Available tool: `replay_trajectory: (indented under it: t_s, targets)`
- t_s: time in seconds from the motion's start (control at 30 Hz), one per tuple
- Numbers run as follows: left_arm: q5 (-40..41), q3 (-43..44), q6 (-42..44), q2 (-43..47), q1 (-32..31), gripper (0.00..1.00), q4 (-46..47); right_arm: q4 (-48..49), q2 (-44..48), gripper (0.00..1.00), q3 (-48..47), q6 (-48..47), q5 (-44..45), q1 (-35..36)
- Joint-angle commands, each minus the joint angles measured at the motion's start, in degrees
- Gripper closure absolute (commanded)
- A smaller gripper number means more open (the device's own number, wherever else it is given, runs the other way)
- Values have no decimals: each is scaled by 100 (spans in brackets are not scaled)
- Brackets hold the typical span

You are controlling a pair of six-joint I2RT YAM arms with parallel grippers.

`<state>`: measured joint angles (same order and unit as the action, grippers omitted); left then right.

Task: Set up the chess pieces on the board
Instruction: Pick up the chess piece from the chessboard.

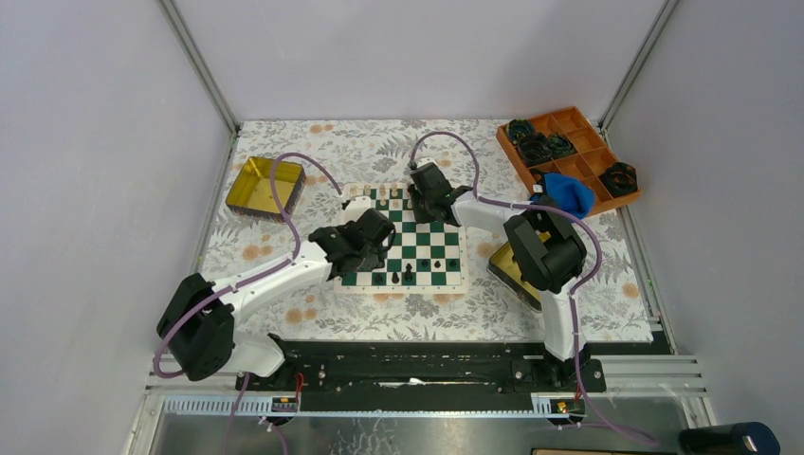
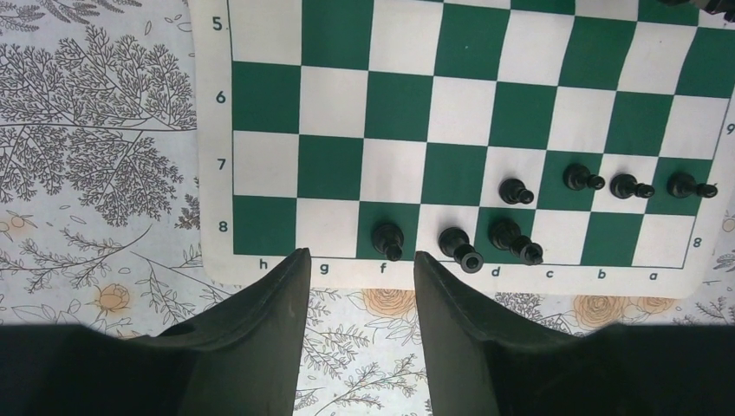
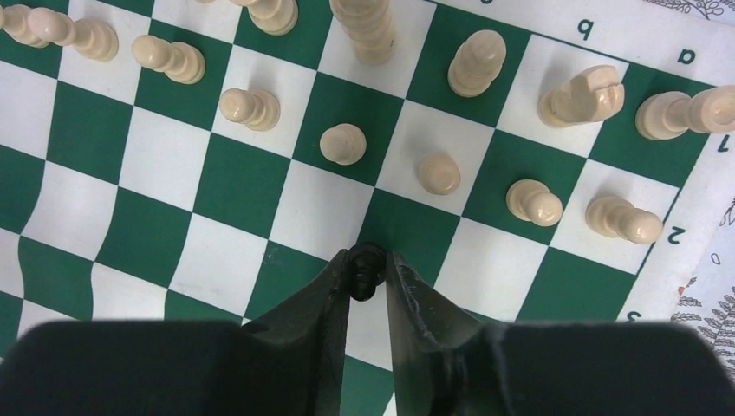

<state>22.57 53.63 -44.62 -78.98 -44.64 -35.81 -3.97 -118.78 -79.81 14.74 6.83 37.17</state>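
The right gripper [image 3: 367, 260] is clenched on a small black chess piece [image 3: 365, 276], pinched at the very fingertips. It sits above the far side of the green-and-white checkered chess mat [image 3: 234, 186], just beside the rows of cream pieces [image 3: 343, 143]. That piece seems to belong at the near side, where the other black pieces [image 2: 517, 191] stand in two part-filled rows.

The grip looks shallow. A good carry would lift straight up clear of the cream figures, travel level, and lower until the base meets one square before letting go.

The left gripper [image 2: 361, 260] hangs released and empty by the mat's near-left edge, close to those black rows, and could crowd the approach. A square gold tin [image 1: 264, 182] lies off the far-left corner. An orange compartment tray [image 1: 575, 121] sits far right, well apart.
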Motion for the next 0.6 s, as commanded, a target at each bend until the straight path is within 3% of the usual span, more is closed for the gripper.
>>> replay_trajectory:
  t_s: [0.0, 0.3, 0.57]
  targets:
    - [222, -105, -125, 145, -45, 45, 4, -16, -5, 75, -259, -150, 249, 92]
    - [252, -265, -152, 351, -36, 45, -3, -161, 176, 91, -248, -353, 604, 200]
    - [465, -409, -114, 560, 24, 44, -183, -278, 787, 96, 14, -415, 864, 399]
